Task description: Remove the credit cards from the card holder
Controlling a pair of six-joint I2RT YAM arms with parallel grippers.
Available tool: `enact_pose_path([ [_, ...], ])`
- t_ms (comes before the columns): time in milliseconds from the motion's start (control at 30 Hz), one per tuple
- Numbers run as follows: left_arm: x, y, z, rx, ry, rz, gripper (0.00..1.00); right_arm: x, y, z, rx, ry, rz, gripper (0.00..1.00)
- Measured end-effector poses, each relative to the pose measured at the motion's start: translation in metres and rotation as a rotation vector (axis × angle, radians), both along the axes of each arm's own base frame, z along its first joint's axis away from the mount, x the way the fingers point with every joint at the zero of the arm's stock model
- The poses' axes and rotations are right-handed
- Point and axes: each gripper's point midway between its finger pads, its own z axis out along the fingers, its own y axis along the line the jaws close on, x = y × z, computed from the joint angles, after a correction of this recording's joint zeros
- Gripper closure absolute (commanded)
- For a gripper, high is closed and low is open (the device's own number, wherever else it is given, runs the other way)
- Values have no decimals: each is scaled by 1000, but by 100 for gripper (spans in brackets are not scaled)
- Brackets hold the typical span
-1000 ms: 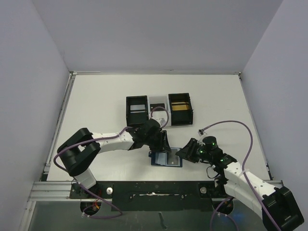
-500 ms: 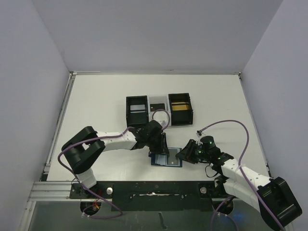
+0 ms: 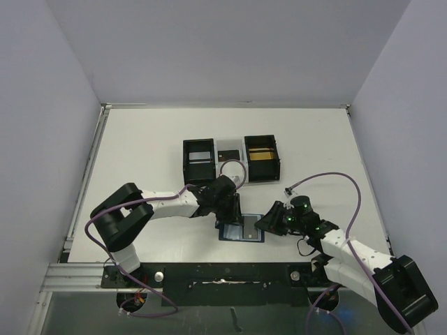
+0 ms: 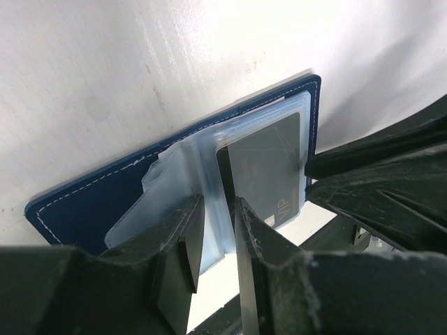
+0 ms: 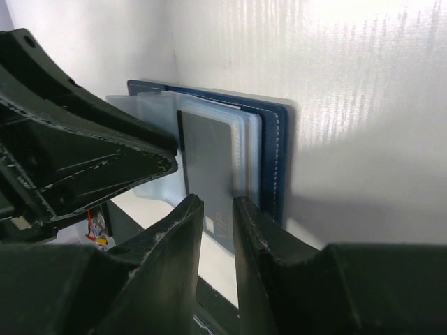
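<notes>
We see two risks. The thin, dark, glossy rectangular credit card (image 5: 206,157) could slip from a shallow pinch. Or the navy-blue, white-stitched bifold card holder (image 4: 91,202), lying open on the matte white table (image 3: 140,139) between the arms, could drag along if it is held down weakly.

Our left gripper (image 4: 216,202) has its fingers close around a leaf of the clear, scuffed, floppy plastic sleeves (image 4: 174,178), and we cannot tell whether it pinches. Our right gripper (image 5: 216,201) stands narrowly apart at the card's near edge, clamping nothing we can see.
</notes>
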Motion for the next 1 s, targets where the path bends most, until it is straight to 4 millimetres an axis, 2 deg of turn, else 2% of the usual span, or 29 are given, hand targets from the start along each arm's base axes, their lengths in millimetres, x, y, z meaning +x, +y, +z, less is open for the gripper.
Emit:
enact_pose_path([
  [133, 0, 0, 0, 2, 0, -1, 77, -1, 0, -9, -15, 35, 1, 77],
  [533, -2, -2, -3, -31, 8, 18, 77, 1, 2, -12, -6, 33, 1, 79],
  [633, -2, -5, -2, -66, 13, 26, 81, 1, 2, -11, -3, 30, 2, 79],
  [900, -3, -6, -3, -119, 53, 54, 99, -1, 2, -12, 8, 17, 6, 80],
  [1000, -2, -7, -3, -133, 59, 66, 100, -3, 1, -12, 11, 11, 6, 80],
])
